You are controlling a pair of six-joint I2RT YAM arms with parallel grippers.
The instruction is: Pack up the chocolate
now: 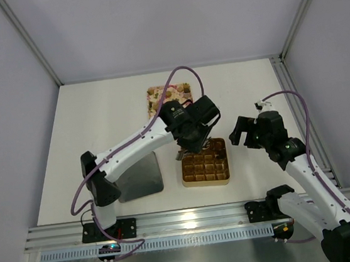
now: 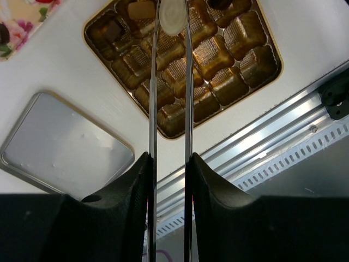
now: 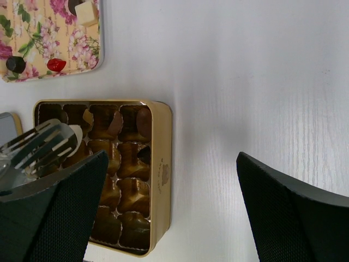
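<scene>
L gripper [image 2: 172,24]: thin tongs clamped on pale choc piece [image 2: 172,15], over far-left cells of gold box [image 2: 275,54]. We see few boxed choc [image 2: 142,9] close by. Loose choc [image 3: 15,64] on floral tray [image 3: 49,41], beyond box. R gripper [image 3: 172,158]: jaws wide apart, nothing betw them, right of box. Silver tray [image 2: 65,144] left of box, not touching. Top view: L arm [image 1: 138,141] hides box's far-left corner. Alu rail [image 2: 283,120] along near table [image 1: 99,127] edge.

White wood-grain table [image 1: 97,114] occupied the centre of the frame, pale walls [image 1: 162,18] closed the top and both sides, aluminium struts [image 1: 29,40] ran in the upper corners, slotted rail [image 1: 191,219] crossed the bottom.
</scene>
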